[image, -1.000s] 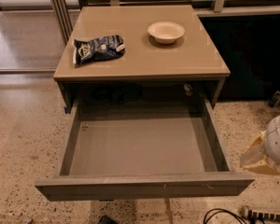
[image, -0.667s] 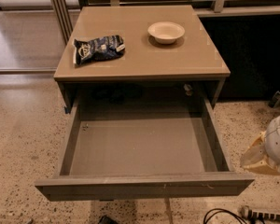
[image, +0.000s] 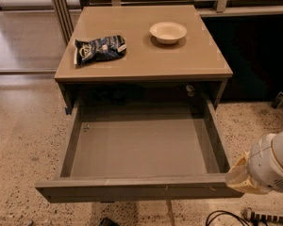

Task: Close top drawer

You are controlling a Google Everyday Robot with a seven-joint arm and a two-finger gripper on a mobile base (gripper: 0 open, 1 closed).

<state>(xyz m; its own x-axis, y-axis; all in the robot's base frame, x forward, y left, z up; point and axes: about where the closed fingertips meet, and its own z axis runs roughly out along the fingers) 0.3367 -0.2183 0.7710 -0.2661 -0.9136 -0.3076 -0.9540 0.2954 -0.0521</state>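
The top drawer (image: 141, 147) is pulled far out of the tan cabinet (image: 146, 62). It is a wide, shallow grey-taupe box, empty inside, with pale scratches along the rim of its flat front panel (image: 137, 189). My gripper (image: 240, 178) is at the lower right, next to the right end of the drawer's front panel. Only its yellowish tip and the white arm housing (image: 273, 166) show.
A dark crumpled snack bag (image: 100, 49) and a small white bowl (image: 168, 32) lie on the cabinet top. Speckled floor surrounds the cabinet. Black cables (image: 221, 217) lie on the floor at the bottom right. A dark wall panel (image: 259, 55) stands to the right.
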